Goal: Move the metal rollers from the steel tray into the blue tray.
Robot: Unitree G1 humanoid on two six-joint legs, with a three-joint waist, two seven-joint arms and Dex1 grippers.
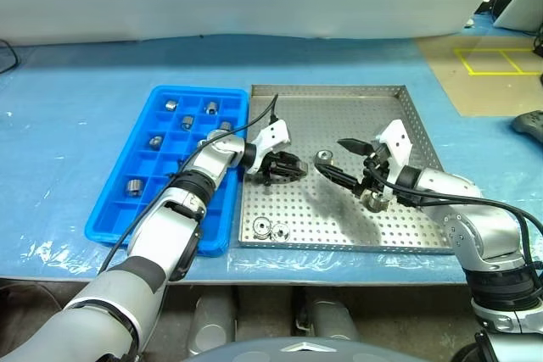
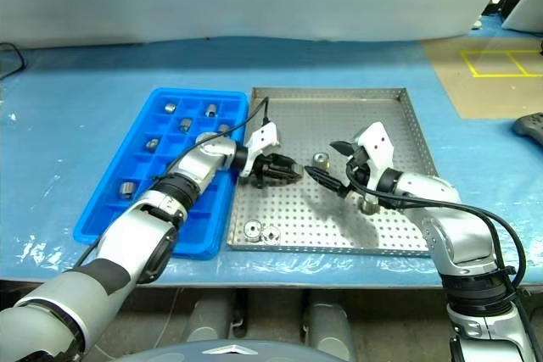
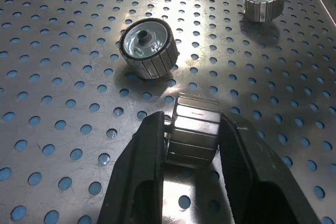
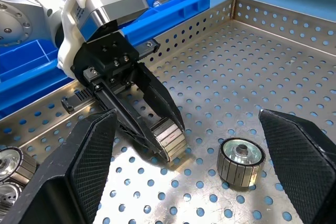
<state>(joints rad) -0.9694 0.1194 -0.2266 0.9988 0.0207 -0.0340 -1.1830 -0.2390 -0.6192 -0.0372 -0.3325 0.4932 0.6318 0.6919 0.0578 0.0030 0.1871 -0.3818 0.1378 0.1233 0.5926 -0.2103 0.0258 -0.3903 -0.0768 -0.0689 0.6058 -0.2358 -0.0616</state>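
On the left of the bench, the blue tray (image 1: pixel 119 209) already holds several metal rollers (image 1: pixel 134 186) in its compartments. Just right of it, the steel tray (image 1: pixel 424 235) carries 2 rollers near its front-left corner and 2 more mid-floor. The left gripper (image 3: pixel 191 145) reaches into the steel tray, jaws closed on 1 roller (image 3: pixel 193 136) that rests on the perforated floor. Further right, a loose roller (image 4: pixel 240 162) lies between both grippers, and the right gripper (image 1: pixel 352 163) hovers with jaws spread wide and empty. The step in hand looks like pickup; next, a lift and carry left to a free compartment.
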